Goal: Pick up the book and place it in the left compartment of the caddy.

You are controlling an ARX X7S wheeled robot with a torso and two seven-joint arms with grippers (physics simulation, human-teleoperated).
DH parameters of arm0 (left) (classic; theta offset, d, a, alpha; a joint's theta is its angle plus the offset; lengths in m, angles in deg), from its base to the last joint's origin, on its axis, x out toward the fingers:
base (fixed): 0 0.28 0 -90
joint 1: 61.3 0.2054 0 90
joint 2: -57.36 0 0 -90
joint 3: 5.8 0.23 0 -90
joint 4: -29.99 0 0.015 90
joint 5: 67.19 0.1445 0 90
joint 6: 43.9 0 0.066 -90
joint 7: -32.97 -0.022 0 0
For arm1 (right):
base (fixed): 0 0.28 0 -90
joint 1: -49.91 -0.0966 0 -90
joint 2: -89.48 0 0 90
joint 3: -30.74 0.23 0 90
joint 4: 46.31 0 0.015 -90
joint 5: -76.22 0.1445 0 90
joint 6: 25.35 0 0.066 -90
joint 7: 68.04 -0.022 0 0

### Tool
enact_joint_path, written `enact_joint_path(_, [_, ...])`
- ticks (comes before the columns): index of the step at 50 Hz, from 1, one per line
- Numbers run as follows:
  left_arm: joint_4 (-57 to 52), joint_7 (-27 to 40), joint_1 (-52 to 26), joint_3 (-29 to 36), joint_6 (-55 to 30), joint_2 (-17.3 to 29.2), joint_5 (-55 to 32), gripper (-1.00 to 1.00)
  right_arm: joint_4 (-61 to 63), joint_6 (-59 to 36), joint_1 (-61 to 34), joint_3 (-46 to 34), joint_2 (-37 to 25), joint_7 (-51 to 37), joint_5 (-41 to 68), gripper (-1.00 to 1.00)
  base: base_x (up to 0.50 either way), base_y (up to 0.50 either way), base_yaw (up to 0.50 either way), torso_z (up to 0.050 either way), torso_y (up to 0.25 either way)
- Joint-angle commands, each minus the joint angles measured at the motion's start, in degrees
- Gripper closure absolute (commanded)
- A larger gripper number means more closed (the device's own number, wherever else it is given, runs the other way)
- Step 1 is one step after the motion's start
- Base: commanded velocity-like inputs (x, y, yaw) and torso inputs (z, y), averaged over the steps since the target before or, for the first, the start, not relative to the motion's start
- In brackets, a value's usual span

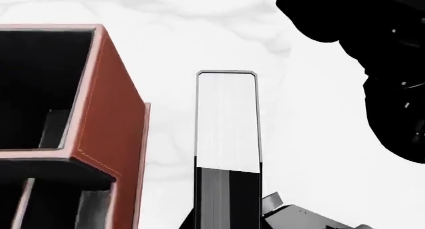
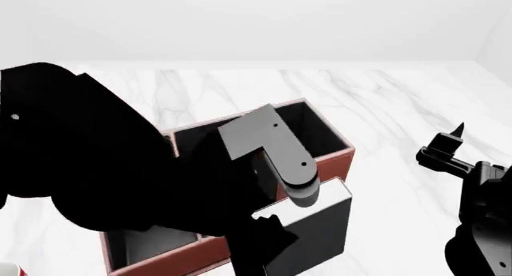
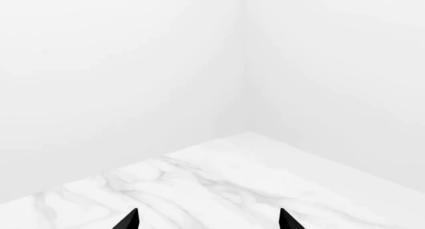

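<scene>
My left gripper point(image 1: 227, 223) is shut on the book point(image 1: 227, 124), which stands up out of it with its white page edges facing the camera between black covers. In the left wrist view the book hangs over the marble just beside the caddy's point(image 1: 109, 129) reddish-brown outer wall, apart from it. In the head view the book point(image 2: 320, 228) is at the caddy's point(image 2: 340, 157) near right side, outside its rim. My left arm hides most of the caddy's inside, so I cannot make out the left compartment. My right gripper point(image 3: 207, 220) is open and empty, off to the right point(image 2: 448, 145).
White marble table point(image 2: 384, 102) runs to a white wall behind. The left arm's grey link point(image 2: 276, 147) hangs over the caddy's middle. The right arm point(image 1: 371, 64) shows black beyond the book. A red sliver point(image 2: 6, 269) sits at the head view's bottom left corner.
</scene>
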Motion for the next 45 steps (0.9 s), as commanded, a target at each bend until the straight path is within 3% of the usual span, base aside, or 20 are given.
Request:
enact_joint_path(1, [4.23, 10.32, -15.13, -1.92, 1.96, 6.54, -17.25, 1.00, -0.08, -0.28, -0.62, -0.35, -0.12, -0.34, 0.11, -1.00, 0.00, 0.00, 0.00, 0.000, 0.000])
enact_joint_path(7, [6.79, 11.91, -21.23, -2.53, 4.06, 9.32, -25.77, 1.00, 0.00, -0.30, -0.84, -0.36, -0.11, -0.49, 0.27, -1.00, 0.00, 0.00, 0.00, 0.000, 0.002])
enact_joint_path(11, [8.46, 17.82, -26.94, 0.02, 7.08, 11.64, -32.79, 1.00, -0.13, -0.37, -1.05, -0.46, -0.23, -0.59, 0.24, -1.00, 0.00, 0.00, 0.00, 0.000, 0.000])
enact_joint_path(13, [9.98, 19.67, -28.94, -0.57, 8.37, 11.87, -30.94, 1.00, -0.13, -0.48, -1.28, -0.58, -0.26, -0.63, 0.29, -1.00, 0.00, 0.00, 0.00, 0.000, 0.005])
enact_joint_path(16, [14.39, 27.86, -33.00, 2.47, 10.80, 11.98, -28.00, 1.00, -0.39, -0.06, -1.28, -0.85, -0.11, -0.59, 0.18, -1.00, 0.00, 0.00, 0.00, 0.000, 0.000])
enact_joint_path(24, [17.16, 43.22, -35.78, 9.32, 19.40, 11.26, -35.30, 1.00, -0.57, 0.12, -1.21, -1.35, -0.10, -0.67, 0.05, -1.00, 0.00, 0.00, 0.00, 0.000, 0.000])
enact_joint_path(28, [17.04, 54.59, -37.05, 14.03, 23.81, 10.90, -35.41, 1.00, -0.57, 0.22, -1.10, -1.42, -0.11, -0.70, 0.08, -1.00, 0.00, 0.00, 0.00, 0.000, 0.000])
enact_joint_path(29, [14.42, 61.14, -37.35, 15.15, 30.37, 11.60, -28.95, 1.00, -0.72, 0.33, -1.08, -1.52, -0.09, -0.69, 0.01, -1.00, 0.00, 0.00, 0.00, 0.000, 0.000])
enact_joint_path(30, [14.66, 63.95, -37.21, 16.43, 30.75, 11.42, -31.26, 1.00, -0.72, 0.31, -1.12, -1.53, -0.10, -0.68, 0.07, -1.00, 0.00, 0.00, 0.00, 0.000, 0.000])
enact_joint_path(32, [16.22, 65.38, -36.12, 18.04, 31.69, 10.88, -36.80, 1.00, -0.76, 0.32, -1.23, -1.54, -0.10, -0.68, 0.14, -1.00, 0.00, 0.00, 0.00, 0.000, 0.000])
enact_joint_path(38, [22.32, 66.49, -38.01, 24.18, 29.08, 8.62, -39.09, 1.00, -0.70, 0.12, -1.51, -1.77, -0.16, -0.80, 0.27, -1.00, 0.00, 0.00, 0.00, 0.000, 0.002])
enact_joint_path(45, [23.63, 66.72, -39.98, 28.36, 33.70, 7.78, -41.45, 1.00, -0.88, 0.18, -1.59, -1.94, -0.18, -0.86, 0.33, -1.00, 0.00, 0.00, 0.00, 0.000, 0.002])
